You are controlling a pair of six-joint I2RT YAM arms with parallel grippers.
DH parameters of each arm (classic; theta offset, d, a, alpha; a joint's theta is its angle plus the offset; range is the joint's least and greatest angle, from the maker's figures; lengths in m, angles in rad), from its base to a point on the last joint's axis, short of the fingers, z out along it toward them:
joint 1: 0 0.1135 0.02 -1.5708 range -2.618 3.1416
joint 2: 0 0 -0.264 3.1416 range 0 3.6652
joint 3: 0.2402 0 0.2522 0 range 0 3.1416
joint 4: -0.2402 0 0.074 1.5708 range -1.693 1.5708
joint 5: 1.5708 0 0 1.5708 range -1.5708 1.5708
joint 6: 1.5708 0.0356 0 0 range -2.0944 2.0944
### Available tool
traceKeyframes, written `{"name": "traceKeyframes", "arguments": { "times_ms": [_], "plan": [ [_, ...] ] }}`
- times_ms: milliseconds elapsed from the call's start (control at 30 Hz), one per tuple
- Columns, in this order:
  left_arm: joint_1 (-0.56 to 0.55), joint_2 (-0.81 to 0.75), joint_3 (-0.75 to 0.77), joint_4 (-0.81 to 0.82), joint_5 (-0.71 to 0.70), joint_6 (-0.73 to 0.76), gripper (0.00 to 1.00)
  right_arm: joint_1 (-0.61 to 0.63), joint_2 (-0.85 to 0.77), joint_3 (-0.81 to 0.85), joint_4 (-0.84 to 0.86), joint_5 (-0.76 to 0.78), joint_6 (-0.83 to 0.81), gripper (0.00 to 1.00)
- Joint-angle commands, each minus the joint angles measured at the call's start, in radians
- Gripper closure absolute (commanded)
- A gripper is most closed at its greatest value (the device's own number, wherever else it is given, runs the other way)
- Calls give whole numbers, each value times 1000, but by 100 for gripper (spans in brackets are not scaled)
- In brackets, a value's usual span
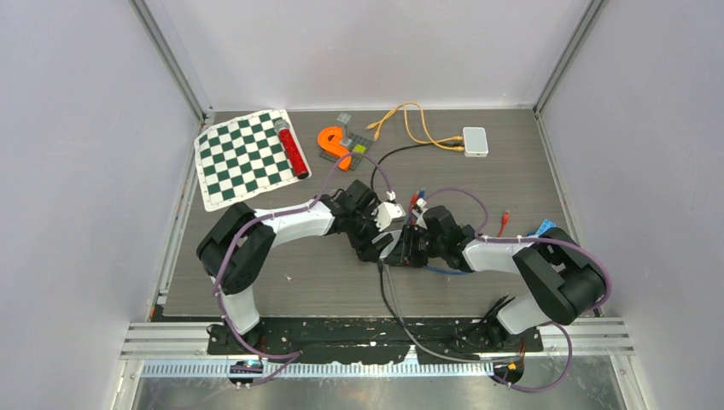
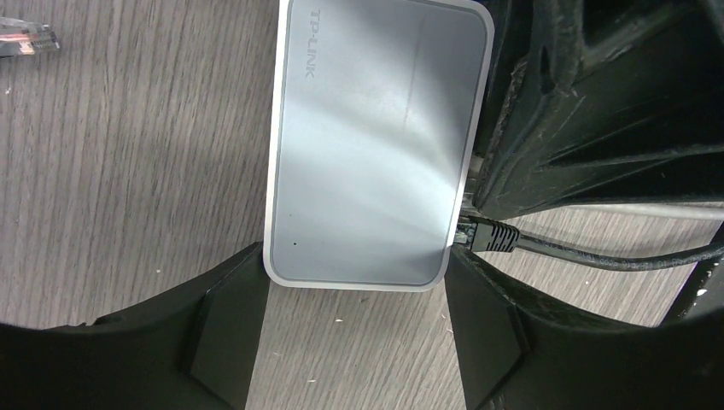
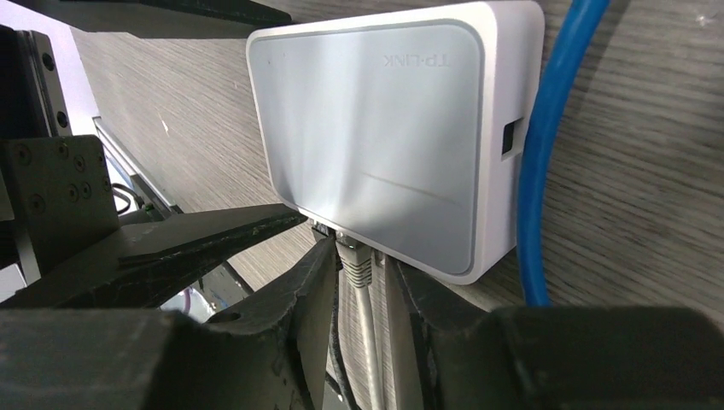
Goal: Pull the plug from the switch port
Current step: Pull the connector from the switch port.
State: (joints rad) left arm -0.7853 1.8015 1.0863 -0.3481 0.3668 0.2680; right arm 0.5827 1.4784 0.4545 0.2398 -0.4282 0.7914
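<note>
The white-shelled left arm (image 1: 294, 224) and right arm (image 1: 493, 254) have bulky black joints, each trailed by a purple cable (image 1: 457, 192). Their black base plate (image 1: 376, 335) lies at 6 o'clock. The end effector fingers (image 2: 218, 337) are matte black plastic. In the right wrist view, a screw-studded black block (image 3: 51, 184) sits at 9 o'clock.

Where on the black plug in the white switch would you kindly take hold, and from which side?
Probably the plug's moulded boot, just outside the port, pinched across its side faces. Come from the cable side: it sticks straight out of the edge of the switch, so a straight pull should free it.
</note>
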Motion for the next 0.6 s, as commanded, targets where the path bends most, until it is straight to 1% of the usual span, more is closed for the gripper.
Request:
{"name": "traceKeyframes", "arguments": {
  "times_ms": [0,200,300,400,567],
  "plan": [
    [-5,9,-33,-78,38,0,52,-20,54,10,22,121,13,63],
    [-5,11,-26,-84,32,2,52,-20,103,-11,129,66,59,59],
    [-5,12,-21,-87,32,5,52,-20,114,-22,128,77,66,60],
    [-6,14,-19,-87,36,5,52,-20,118,-20,80,129,63,65],
    [-5,16,-18,-85,39,3,52,-20,98,-36,51,178,55,74]
  ]
}}
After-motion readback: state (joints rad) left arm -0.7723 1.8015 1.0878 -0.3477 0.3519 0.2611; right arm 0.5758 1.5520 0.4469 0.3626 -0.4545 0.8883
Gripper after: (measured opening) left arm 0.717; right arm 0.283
